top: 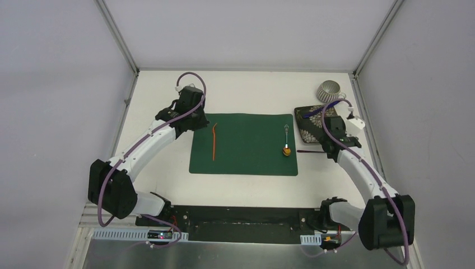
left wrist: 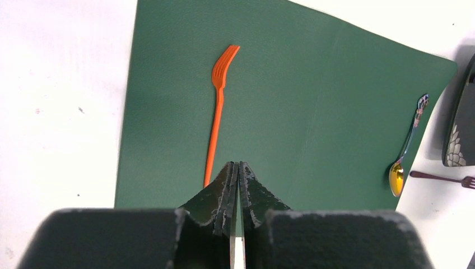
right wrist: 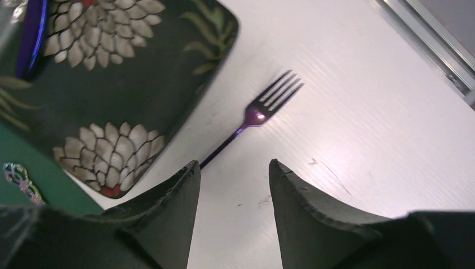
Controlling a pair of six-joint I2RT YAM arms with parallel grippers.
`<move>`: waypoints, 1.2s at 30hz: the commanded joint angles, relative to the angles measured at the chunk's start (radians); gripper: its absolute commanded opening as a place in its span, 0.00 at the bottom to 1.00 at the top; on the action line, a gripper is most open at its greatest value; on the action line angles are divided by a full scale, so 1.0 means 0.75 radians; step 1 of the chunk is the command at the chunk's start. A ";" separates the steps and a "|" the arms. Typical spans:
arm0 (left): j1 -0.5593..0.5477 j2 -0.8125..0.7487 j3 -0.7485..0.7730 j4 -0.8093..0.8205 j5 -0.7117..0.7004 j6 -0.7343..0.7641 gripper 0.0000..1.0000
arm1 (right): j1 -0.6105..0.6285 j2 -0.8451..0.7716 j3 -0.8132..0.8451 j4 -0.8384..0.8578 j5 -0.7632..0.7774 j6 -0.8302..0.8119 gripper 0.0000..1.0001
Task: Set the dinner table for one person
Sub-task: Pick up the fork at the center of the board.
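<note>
The white dinner table [top: 252, 92] carries a dark green placemat [top: 243, 144]. An orange fork [top: 214, 141] lies on the mat's left side and a spoon [top: 287, 143] with a yellow bowl on its right side. My left gripper [top: 193, 124] is shut and empty at the mat's far left corner; in the left wrist view its tips [left wrist: 237, 165] hover by the orange fork's [left wrist: 217, 112] handle end. My right gripper [top: 330, 147] is open and empty [right wrist: 234, 165] just above a purple fork [right wrist: 263, 106] lying on the table beside a dark floral plate [right wrist: 123, 84].
The square floral plate [top: 311, 126] sits right of the mat with a blue item [top: 310, 112] on it. A ribbed grey cup [top: 329, 89] stands behind it near the back right corner. Aluminium frame posts [top: 367, 53] edge the table.
</note>
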 commanded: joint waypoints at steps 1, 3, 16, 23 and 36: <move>-0.006 0.051 0.048 0.100 0.057 0.012 0.06 | -0.104 -0.188 -0.087 -0.023 -0.026 0.073 0.52; -0.005 0.071 0.032 0.140 0.074 0.004 0.05 | -0.145 -0.270 -0.134 -0.042 -0.054 0.102 0.50; -0.005 0.171 -0.042 0.314 0.181 -0.063 0.05 | -0.236 -0.517 -0.248 -0.160 -0.222 0.326 0.50; -0.005 0.270 -0.021 0.378 0.226 -0.063 0.05 | -0.350 -0.521 -0.231 -0.218 -0.171 0.332 0.51; 0.010 0.321 -0.021 0.413 0.272 -0.059 0.04 | -0.757 -0.198 -0.353 0.248 -0.644 0.266 0.50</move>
